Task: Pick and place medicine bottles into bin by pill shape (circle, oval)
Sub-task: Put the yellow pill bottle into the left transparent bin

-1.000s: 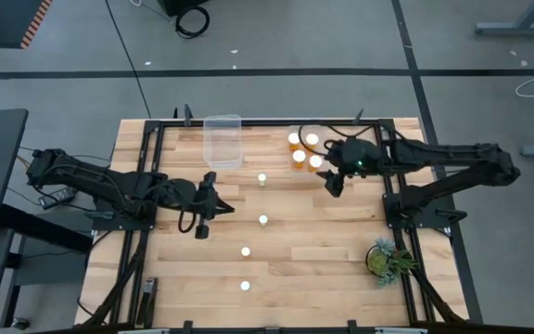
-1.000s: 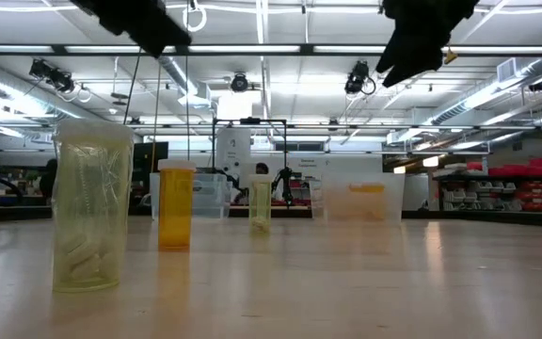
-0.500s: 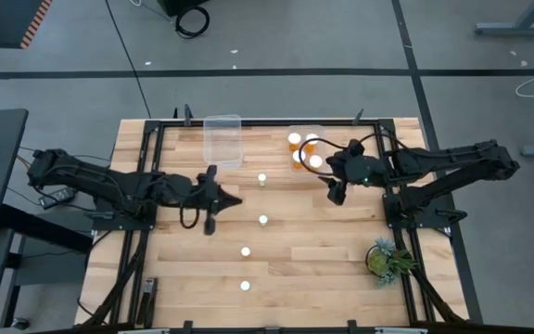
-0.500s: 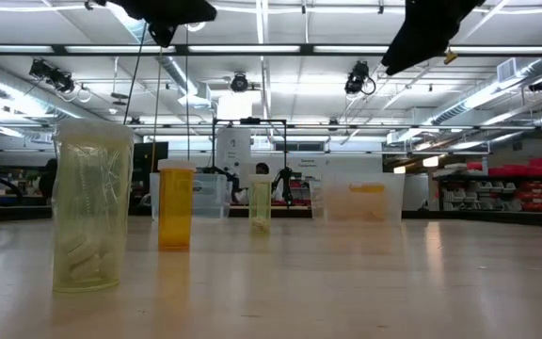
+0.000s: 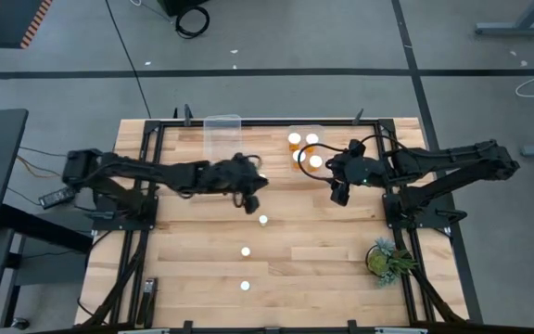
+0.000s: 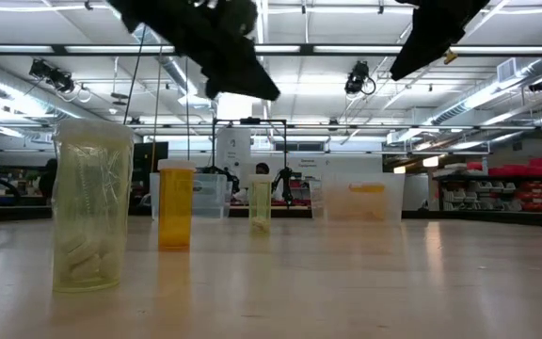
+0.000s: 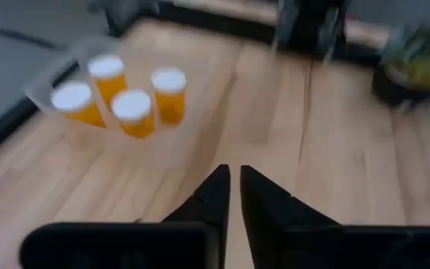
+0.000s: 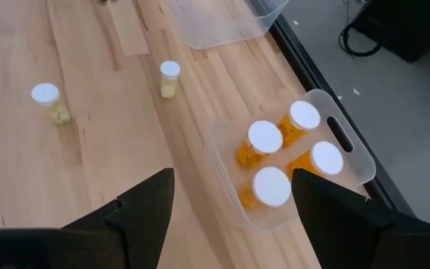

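Observation:
Several small pill bottles with white caps stand upright on the wooden table; three caps show in the high view [image 5: 263, 220], [image 5: 245, 251], [image 5: 245, 286]. Four amber bottles [image 8: 266, 149] stand in a clear bin [image 5: 305, 130] at the far right. My left gripper [image 5: 254, 197] is shut and empty, high above the table's middle, and points toward that bin [image 7: 51, 75]. My right gripper [image 5: 339, 193] is open and empty, in the air just near of the bin. Both grippers hang high in the low view, left [image 6: 224, 47] and right [image 6: 431, 33].
An empty clear bin [image 5: 222, 139] stands at the far edge, left of the filled one. A small green potted plant [image 5: 386, 258] stands at the table's right near corner. Black frame rails run along the table's left and right sides.
My left arm has stretched out toward the table's right and far side, from the left part of the table to over its middle, and its gripper has turned toward the filled bin. My right gripper has drifted a little toward the near edge.

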Action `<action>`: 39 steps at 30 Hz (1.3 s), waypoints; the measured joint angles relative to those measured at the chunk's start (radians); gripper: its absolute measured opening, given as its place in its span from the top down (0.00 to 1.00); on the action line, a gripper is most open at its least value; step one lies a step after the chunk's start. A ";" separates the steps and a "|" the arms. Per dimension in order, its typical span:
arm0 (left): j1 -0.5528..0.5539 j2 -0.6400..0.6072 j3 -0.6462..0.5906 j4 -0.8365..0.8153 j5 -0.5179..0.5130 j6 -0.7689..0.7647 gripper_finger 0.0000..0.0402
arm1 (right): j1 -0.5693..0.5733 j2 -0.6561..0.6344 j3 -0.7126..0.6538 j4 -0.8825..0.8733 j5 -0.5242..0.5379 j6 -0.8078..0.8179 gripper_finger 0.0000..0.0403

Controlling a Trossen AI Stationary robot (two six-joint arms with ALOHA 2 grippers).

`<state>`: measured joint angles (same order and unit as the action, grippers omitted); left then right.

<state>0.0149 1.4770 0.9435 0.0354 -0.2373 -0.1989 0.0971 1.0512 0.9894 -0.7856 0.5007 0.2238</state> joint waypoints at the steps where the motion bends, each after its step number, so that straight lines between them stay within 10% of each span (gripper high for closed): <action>1: -0.001 0.034 0.048 -0.055 -0.005 -0.001 0.88 | 0.000 0.000 0.000 -0.001 0.000 -0.001 0.31; 14: 0.083 0.361 0.491 -0.508 -0.025 -0.040 0.57 | 0.049 -0.010 0.000 -0.088 -0.041 0.021 0.31; 25: 0.213 0.444 0.516 -0.641 0.014 -0.192 0.37 | 0.159 -0.138 0.000 -0.141 0.030 0.065 0.31; 39: 0.191 0.501 0.515 -0.708 0.009 -0.203 0.37 | 0.217 -0.180 0.000 -0.134 0.054 0.106 0.31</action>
<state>0.2062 1.9785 1.4587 -0.6721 -0.2284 -0.4021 0.3137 0.8711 0.9894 -0.9198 0.5545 0.3302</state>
